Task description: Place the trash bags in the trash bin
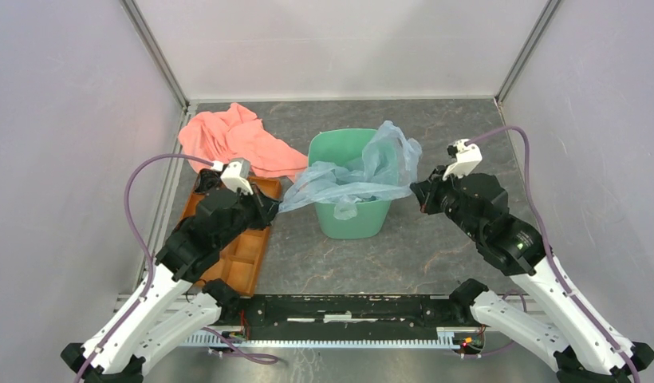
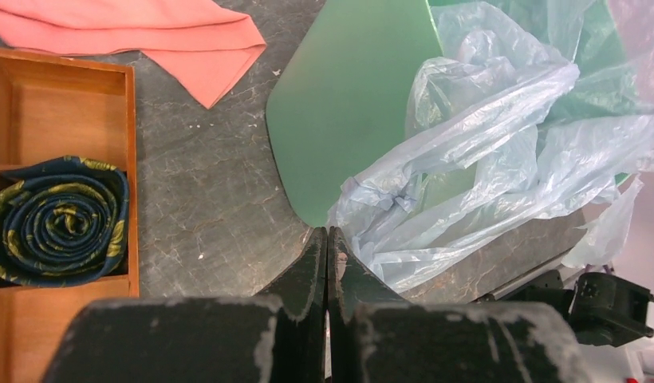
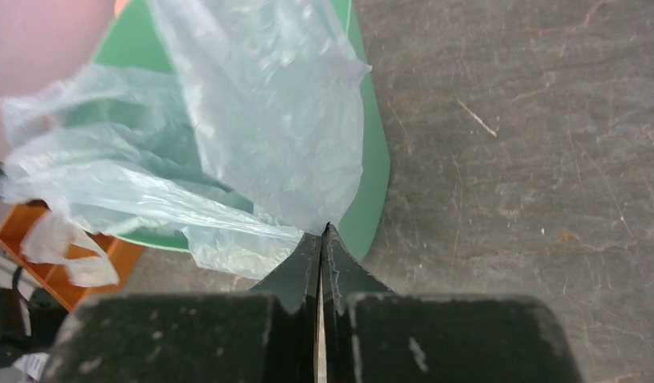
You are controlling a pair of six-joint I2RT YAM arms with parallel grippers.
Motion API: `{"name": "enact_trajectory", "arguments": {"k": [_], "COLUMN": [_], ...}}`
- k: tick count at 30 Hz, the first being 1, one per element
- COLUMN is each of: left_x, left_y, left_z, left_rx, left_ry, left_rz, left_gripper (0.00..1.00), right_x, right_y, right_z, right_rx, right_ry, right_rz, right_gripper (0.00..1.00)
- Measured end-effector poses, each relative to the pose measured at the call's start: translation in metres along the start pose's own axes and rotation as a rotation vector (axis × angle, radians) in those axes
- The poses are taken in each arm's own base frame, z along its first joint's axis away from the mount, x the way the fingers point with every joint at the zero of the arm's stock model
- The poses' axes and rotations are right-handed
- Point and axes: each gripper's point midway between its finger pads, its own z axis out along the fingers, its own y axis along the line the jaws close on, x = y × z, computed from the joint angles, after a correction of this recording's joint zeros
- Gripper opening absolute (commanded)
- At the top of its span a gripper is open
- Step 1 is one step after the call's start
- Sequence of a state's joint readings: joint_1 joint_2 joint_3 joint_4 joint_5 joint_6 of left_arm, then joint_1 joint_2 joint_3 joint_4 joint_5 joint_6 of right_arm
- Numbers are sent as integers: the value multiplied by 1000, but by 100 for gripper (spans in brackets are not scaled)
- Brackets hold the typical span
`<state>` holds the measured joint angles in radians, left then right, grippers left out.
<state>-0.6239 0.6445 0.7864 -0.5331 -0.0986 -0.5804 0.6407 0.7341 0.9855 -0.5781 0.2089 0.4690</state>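
Note:
The mint-green trash bin [image 1: 352, 223] stands upright mid-table. A crinkly pale blue trash bag [image 1: 364, 171] lies draped across its rim and partly inside, stretched between both grippers. My left gripper [image 1: 274, 209] is at the bin's left side, shut on the bag's left corner. In the left wrist view the bag [image 2: 483, 159] runs down to the closed tips of the gripper [image 2: 327, 231], beside the bin [image 2: 348, 104]. My right gripper [image 1: 415, 194] is at the bin's right side. The right wrist view shows that gripper [image 3: 324, 230] pinching a pointed fold of the bag [image 3: 268, 120] over the bin's rim [image 3: 376, 159].
A salmon-pink cloth [image 1: 236, 140] lies at the back left. An orange compartment tray [image 1: 244, 255] sits under the left arm and holds a rolled dark blue patterned fabric [image 2: 61, 219]. White walls enclose the table on three sides.

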Motion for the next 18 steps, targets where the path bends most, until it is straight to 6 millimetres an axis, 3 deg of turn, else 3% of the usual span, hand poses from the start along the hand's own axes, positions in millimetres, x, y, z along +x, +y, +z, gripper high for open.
{"name": "enact_trajectory", "arguments": {"k": [8, 18], "left_x": [5, 11], "left_y": [2, -4], "left_z": [-7, -19], "left_rx": [-5, 39], "left_ry": [-3, 11], "left_rz": [-94, -130], "left_gripper": [2, 2], "right_x": [52, 45], "right_y": [-4, -3], "right_z": [4, -16], "right_rx": [-53, -93], "right_ry": [123, 74], "right_rz": [-42, -65], "right_gripper": [0, 1]}}
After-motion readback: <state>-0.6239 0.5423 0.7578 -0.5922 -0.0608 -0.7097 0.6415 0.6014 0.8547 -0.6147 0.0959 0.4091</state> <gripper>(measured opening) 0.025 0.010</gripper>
